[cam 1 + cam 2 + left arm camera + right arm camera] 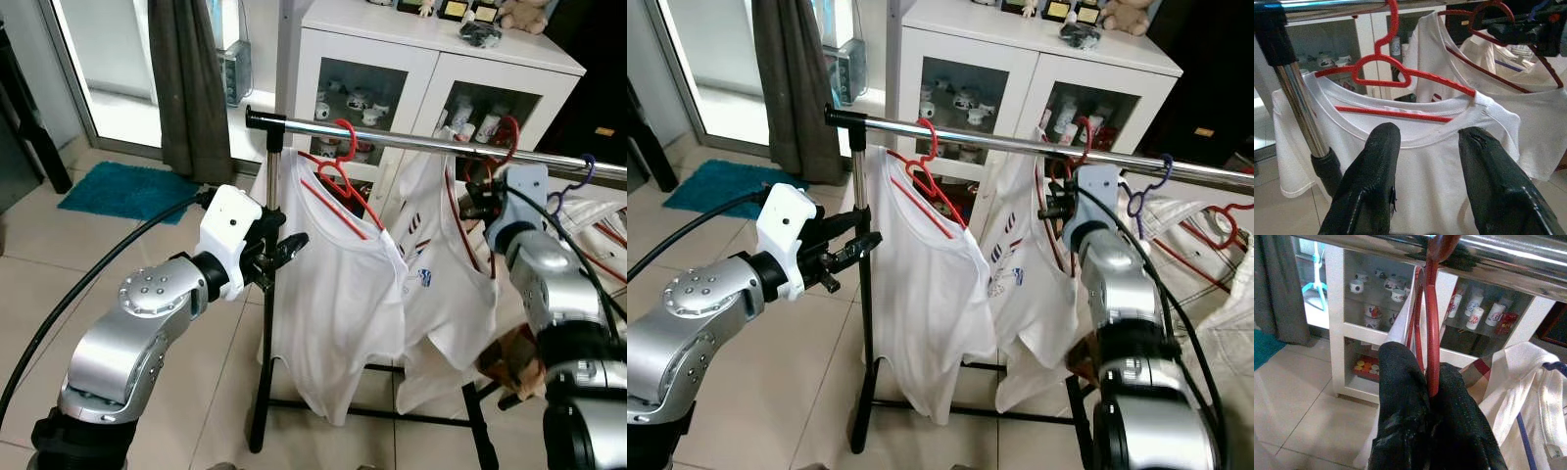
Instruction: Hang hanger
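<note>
Right hand (1431,396) clamped on red hanger (1431,333) (hook not yet on rail (441,145))

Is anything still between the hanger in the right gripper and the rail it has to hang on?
Nothing visible. The right gripper is shut on the red hanger, and its hook is still raised above the chrome rail. The neighbouring red hanger with a white T-shirt hangs apart, toward the robot's left.

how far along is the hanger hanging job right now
Nearly done, it seems. One red hanger with a white t-shirt already hangs on the rail. The second red hanger does not have its hook on the rail yet, and the right gripper is shut on it. The left gripper is open, near the first shirt. Left: lower the hook onto the rail, release and pull the right arm away.
</note>
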Motion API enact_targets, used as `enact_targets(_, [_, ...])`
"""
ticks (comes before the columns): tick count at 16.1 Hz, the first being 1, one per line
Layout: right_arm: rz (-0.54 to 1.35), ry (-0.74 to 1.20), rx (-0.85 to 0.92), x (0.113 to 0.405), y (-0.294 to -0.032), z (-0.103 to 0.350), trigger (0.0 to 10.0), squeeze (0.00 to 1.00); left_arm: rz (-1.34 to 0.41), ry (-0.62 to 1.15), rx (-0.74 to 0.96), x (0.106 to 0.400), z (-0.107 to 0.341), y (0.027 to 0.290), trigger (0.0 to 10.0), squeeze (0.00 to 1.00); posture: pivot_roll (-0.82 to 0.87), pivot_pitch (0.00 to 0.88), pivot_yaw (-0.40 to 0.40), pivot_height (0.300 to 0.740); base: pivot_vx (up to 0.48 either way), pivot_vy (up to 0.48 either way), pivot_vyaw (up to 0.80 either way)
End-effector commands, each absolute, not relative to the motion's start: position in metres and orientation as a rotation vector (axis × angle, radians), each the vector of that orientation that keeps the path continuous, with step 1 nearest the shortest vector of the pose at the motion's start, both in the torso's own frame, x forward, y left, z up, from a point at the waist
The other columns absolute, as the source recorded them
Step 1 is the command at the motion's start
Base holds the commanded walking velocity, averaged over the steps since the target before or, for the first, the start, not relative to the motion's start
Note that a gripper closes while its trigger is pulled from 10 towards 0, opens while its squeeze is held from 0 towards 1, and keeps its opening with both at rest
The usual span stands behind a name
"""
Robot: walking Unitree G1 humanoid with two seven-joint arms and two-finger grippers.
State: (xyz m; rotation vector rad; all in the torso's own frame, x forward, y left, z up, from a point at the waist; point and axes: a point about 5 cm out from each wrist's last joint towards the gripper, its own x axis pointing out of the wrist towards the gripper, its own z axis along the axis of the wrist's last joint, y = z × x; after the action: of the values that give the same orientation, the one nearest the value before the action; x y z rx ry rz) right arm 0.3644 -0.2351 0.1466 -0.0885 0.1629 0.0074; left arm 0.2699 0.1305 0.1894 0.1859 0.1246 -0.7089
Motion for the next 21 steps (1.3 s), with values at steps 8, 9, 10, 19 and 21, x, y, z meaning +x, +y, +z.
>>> enact_targets(8, [0.111, 0.255, -0.161, 0.388, -0.223, 0.157, 10.0, 0.0, -0.796, 0.167, 0.221, 0.263, 0.186, 0.123, 10.0, 0.0, -0.03, 0.0, -0.076, 0.719, 0.0, 0.0, 0.0])
enact_targets(9, [0.13, 0.286, -0.166, 0.389, -0.219, 0.154, 10.0, 0.0, -0.799, 0.174, 0.23, 0.263, 0.185, 0.123, 10.0, 0.0, -0.03, 0.0, -0.074, 0.719, 0.0, 0.0, 0.0])
enact_targets(10, [0.14, 0.305, -0.158, 0.39, -0.214, 0.152, 10.0, 0.0, -0.799, 0.179, 0.232, 0.263, 0.185, 0.124, 10.0, 0.0, -0.03, 0.0, -0.073, 0.719, 0.0, 0.0, 0.0])
enact_targets(19, [0.198, 0.481, -0.102, 0.382, -0.201, 0.122, 10.0, 0.0, -0.825, 0.201, 0.247, 0.26, 0.181, 0.122, 10.0, 0.0, -0.05, 0.0, -0.063, 0.719, 0.0, 0.0, 0.0])
enact_targets(21, [0.196, 0.459, -0.083, 0.382, -0.202, 0.124, 10.0, 0.0, -0.824, 0.192, 0.247, 0.261, 0.182, 0.121, 10.0, 0.0, -0.05, 0.0, -0.061, 0.719, 0.0, 0.0, 0.0])
